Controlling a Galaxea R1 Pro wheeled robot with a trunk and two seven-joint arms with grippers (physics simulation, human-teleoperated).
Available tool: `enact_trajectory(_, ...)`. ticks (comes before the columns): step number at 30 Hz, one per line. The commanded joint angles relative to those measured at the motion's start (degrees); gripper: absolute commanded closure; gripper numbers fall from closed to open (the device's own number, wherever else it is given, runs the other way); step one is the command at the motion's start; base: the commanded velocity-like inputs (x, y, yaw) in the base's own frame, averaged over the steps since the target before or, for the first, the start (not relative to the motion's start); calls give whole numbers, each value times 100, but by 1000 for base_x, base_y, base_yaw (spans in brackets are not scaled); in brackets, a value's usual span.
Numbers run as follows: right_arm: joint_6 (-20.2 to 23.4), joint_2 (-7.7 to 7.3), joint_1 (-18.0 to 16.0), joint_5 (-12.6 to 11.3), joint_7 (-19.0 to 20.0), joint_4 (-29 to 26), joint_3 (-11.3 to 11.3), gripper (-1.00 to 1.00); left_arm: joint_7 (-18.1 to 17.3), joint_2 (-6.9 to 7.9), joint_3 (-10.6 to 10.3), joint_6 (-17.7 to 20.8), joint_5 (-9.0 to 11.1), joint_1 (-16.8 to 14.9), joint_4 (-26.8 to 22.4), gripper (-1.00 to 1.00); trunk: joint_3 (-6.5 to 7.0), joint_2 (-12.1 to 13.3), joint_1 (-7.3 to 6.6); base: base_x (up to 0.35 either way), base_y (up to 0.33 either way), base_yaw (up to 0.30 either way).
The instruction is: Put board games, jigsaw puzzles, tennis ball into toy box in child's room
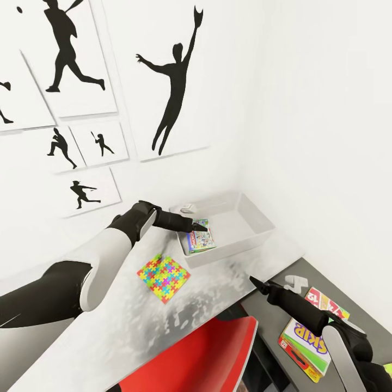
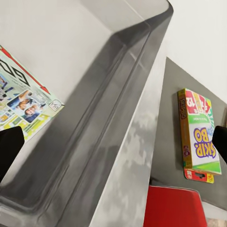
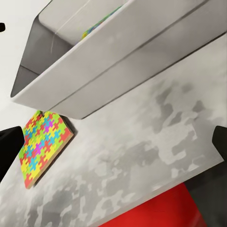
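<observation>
While both arms' fingers gape empty, the left wrist view reveals the toy box (image 2: 118, 118) floor.

"SKIP-BO" stands in purple letters on the yellow-green card game box (image 2: 200, 137) lying on the dark desk top (image 1: 272, 318), right; other print is unreadable.

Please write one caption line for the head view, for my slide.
Left tool over the toy box holding board games; colourful jigsaw puzzle waits on the table.
</observation>
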Motion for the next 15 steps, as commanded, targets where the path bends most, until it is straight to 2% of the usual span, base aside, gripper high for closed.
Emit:
enact_trajectory(1,42,0,-4,-27,11,-4,-8,-100,-26,1,2,33,-32,-3,-10,-100,-10,-10,3,0,0,0)
enact_trajectory(7,42,-5,-4,-27,22,-4,-8,-100,-94,29,8,27,-22,-3,-10,-100,-10,-10,3,0,0,0)
enact_trajectory(11,38,-8,-4,-32,25,-4,-8,-100,-351,100,70,38,-10,-3,-10,-100,-10,-10,3,0,0,0)
enact_trajectory(15,34,-15,-4,-35,29,-4,-8,-100,-1077,280,134,57,-12,-3,-11,-100,-10,-10,3,0,0,0)
